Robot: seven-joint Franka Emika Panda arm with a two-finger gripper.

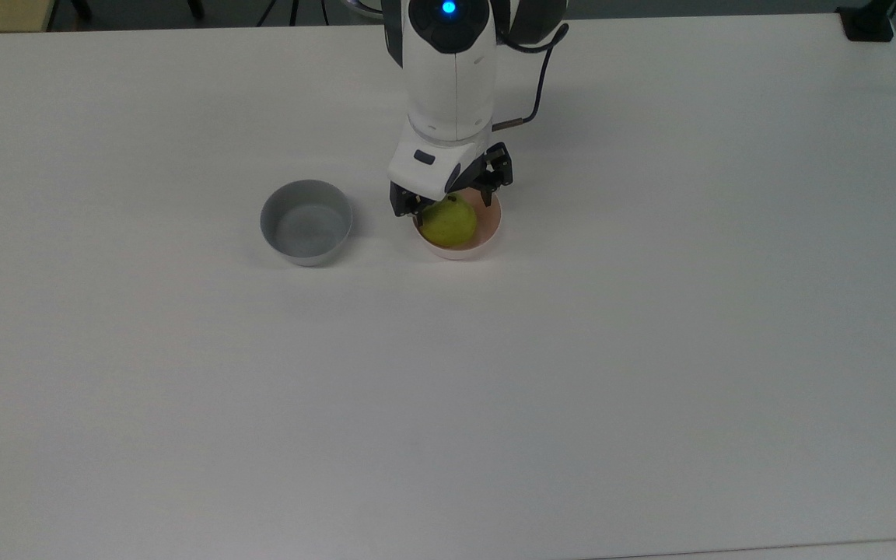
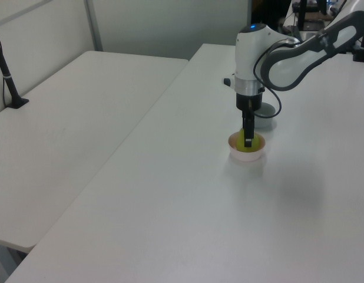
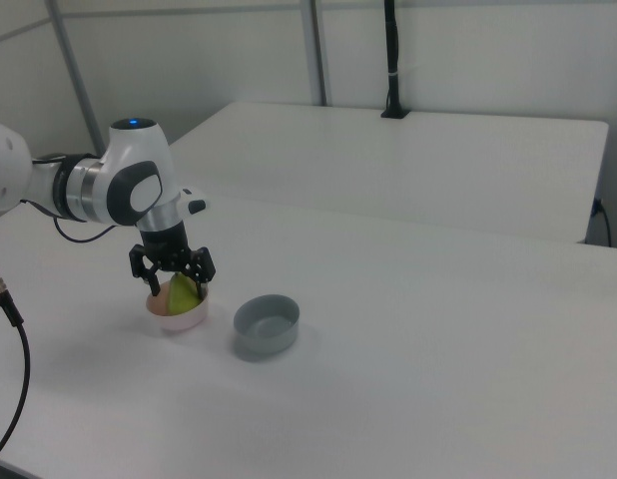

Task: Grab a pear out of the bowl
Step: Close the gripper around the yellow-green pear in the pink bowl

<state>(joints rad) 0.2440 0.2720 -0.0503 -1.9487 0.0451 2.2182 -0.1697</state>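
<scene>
Pear [image 1: 449, 223]: small, rounded, yellow-green, lay inside bowl [image 1: 489, 233], filling most of opening; top part hidden in top view. In right view pear [image 3: 180, 293] rose above rim.
Bowl: small, round, pale pink inside, whitish outside, stood upright on white table. In left view bowl [image 2: 236, 152] sat just in front of grey bowl.

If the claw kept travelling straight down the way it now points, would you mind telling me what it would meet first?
Most likely the pear in the pink bowl. The open claw points down with its fingers on either side of the fruit, so its palm would probably reach the pear's top, though depth is hard to judge.
</scene>
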